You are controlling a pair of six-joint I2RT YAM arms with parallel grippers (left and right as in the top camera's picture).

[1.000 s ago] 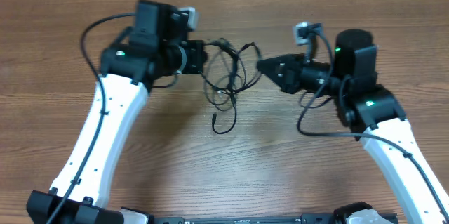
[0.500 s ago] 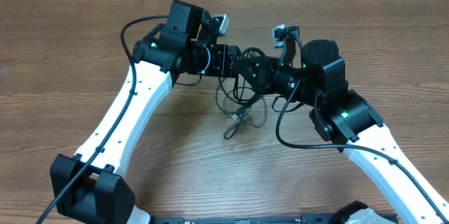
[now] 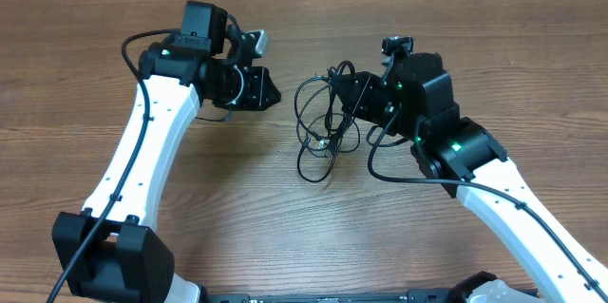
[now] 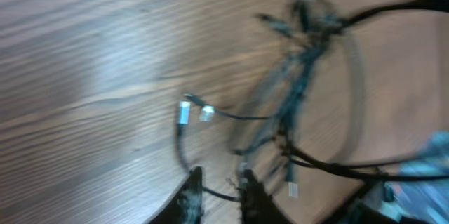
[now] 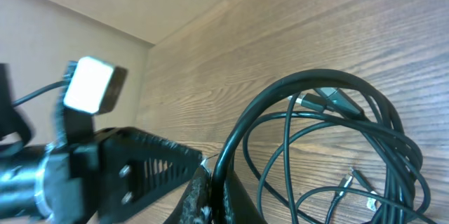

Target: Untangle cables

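Observation:
The cables (image 3: pixel 321 138) are a loose bundle of thin black loops with small grey plugs, at the middle of the wooden table. My right gripper (image 3: pixel 346 90) is shut on one black loop at the bundle's top right; the right wrist view shows the loop (image 5: pixel 330 133) pinched between the jaws (image 5: pixel 214 182). My left gripper (image 3: pixel 266 87) is left of the bundle, a short gap away, open and empty. The left wrist view is blurred: the cables (image 4: pixel 302 76) lie ahead of the jaws (image 4: pixel 219 182), with two pale plug ends near them.
The wooden table (image 3: pixel 95 104) runs to a pale wall at the back. The left gripper's finger and camera mount (image 5: pixel 133 161) are close to my right jaws. Thicker black arm wires hang by both wrists.
My left gripper has drawn back to the left, away from the bundle. My right gripper still holds a loop, and the bundle is still about where it was.

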